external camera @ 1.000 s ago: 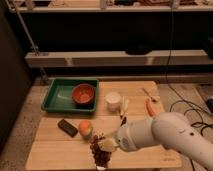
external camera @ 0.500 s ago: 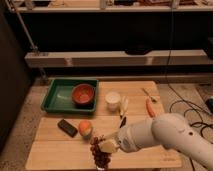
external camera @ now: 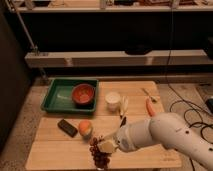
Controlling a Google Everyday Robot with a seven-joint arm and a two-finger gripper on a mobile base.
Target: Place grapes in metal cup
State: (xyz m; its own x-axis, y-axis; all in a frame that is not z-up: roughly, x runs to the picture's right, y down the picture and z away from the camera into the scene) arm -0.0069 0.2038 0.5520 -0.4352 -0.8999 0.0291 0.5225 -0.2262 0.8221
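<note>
From where the single camera looks down, the white arm (external camera: 170, 135) comes in from the lower right, its far end cut off by the picture's corner, and its bulk covers a good part of the right front of the wooden desk (external camera: 55, 150). The gripper (external camera: 106, 146) is held well above the desk near its front edge, right against the grapes (external camera: 99, 155), a dark reddish-purple cluster whose lowest berries reach almost to the bottom of the frame. The jaws look closed on the top of the bunch, though the contact is murky and I can't say whether the grapes hang free or rest on the wood. I cannot find the metal cup with any certainty; it may be behind the arm. Just up and left of the grapes lies an orange-yellow fruit (external camera: 85, 128), and left of that a small dark block (external camera: 66, 127). Farther back a green tray (external camera: 55, 97) holds an orange-red bowl (external camera: 83, 94), with a white cup (external camera: 113, 100) just right of the tray. An orange carrot-like thing (external camera: 150, 107) pokes out above the arm. The left front of the desk lies bare, and black cables (external camera: 192, 112) trail on the floor to the right.
</note>
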